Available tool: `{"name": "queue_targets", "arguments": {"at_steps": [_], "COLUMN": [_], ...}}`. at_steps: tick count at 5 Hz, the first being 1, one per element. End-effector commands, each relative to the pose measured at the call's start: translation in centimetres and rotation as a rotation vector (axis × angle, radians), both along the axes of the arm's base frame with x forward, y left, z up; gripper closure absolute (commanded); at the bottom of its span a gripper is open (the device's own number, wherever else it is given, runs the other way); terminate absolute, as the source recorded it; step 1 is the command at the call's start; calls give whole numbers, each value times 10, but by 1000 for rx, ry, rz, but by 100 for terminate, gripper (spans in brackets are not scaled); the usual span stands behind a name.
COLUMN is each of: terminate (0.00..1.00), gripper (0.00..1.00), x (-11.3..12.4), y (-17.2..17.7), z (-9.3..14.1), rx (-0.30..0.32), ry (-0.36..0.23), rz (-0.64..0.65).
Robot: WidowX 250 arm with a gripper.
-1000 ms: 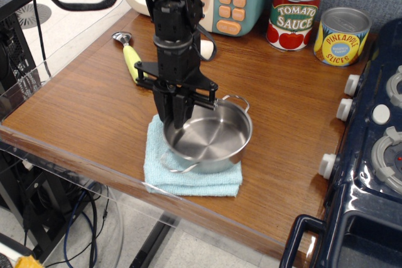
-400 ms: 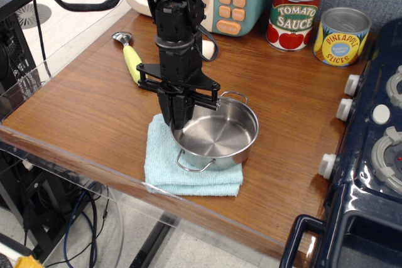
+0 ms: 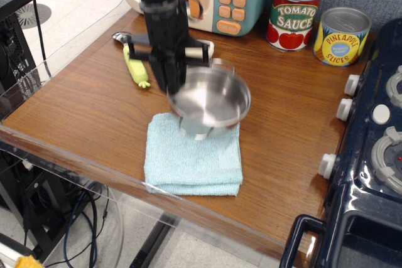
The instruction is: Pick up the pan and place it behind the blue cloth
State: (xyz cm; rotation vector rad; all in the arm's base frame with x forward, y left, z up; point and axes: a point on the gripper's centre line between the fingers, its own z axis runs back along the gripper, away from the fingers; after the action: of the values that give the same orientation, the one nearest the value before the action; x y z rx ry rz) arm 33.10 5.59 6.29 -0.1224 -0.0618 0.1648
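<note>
So right now I've got the small round shiny stainless-steel pan (image 3: 210,100) hanging off my jaws (image 3: 171,81), which are clamped on its left rim. It's up in the air, tilted a bit toward the camera, and the picture's blurry there, so I can't make out the wire handles properly.

The thing that matters for the next bit: the light blue folded terry cloth (image 3: 193,158) sits below and nearer than the pan, close to the near edge of the wooden counter (image 3: 81,114). The bare patch behind the cloth is on the far side of it, farther back than where the pan hangs now. So I reckon it's a move farther back from here, then a lowering, so the base lands clear of the cloth's far edge.

Compared to a moment back: the pan was sitting on the cloth, covering most of it. Now it's lifted off and moved toward the far side, and the cloth is almost fully showing. My arm has also shifted up and away, hiding part of the yellow-handled scoop (image 3: 134,67).
</note>
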Motion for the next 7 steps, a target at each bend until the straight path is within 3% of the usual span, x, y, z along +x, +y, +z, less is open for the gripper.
{"name": "queue_targets", "arguments": {"at_steps": [1, 2, 4, 5, 7], "terminate": [0, 0, 0, 0, 0], "gripper": [100, 100, 100, 0, 0], "x": [48, 70, 84, 82, 78], "y": [5, 1, -7, -8, -5], "z": [23, 15, -9, -14, -7], "rx": [-4, 1, 21, 41, 78], "ry": [-64, -47, -9, -5, -18], "rz": [66, 89, 81, 64, 92]}}
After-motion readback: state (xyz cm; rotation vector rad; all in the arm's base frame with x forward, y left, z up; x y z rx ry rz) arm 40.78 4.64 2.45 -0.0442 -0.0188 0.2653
